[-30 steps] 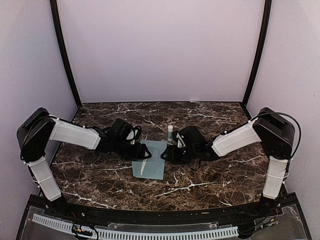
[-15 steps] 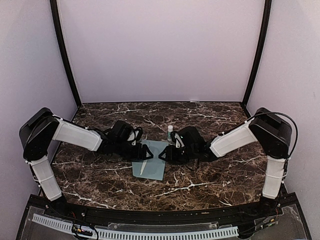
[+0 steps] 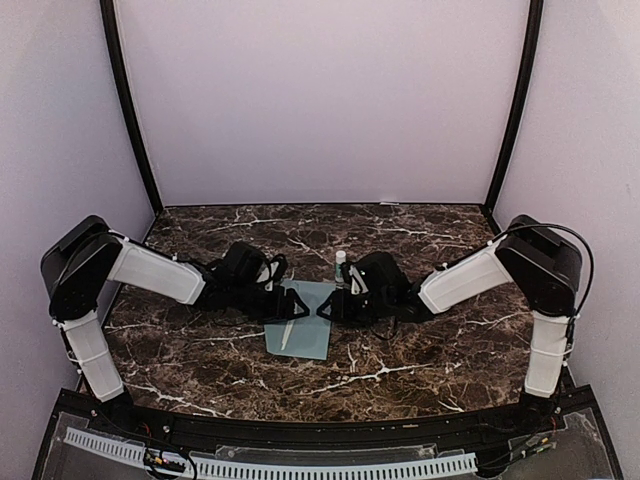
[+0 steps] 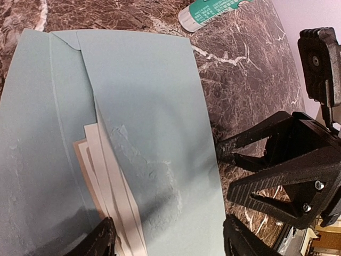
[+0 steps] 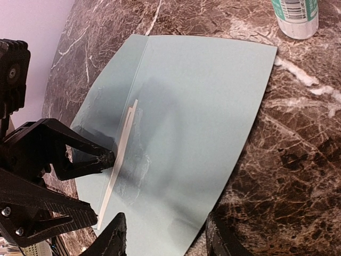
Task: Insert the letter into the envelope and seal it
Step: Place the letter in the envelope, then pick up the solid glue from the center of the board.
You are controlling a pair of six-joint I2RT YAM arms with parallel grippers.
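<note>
The left end effector [image 4: 170, 237] and right end effector [image 5: 166, 239], both spread, face each other across the envelope [image 3: 310, 335] lying flat on the counter [image 3: 430, 350] between them, the letter [image 4: 104, 176] partly poking out.

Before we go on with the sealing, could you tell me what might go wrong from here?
1. White edges of the letter stick out at the fold of the envelope; pressing now might crease them.
2. The left gripper and right gripper face each other closely over the envelope and could collide.
3. The glue stick sits by the far corner; a sweep might knock it.
</note>
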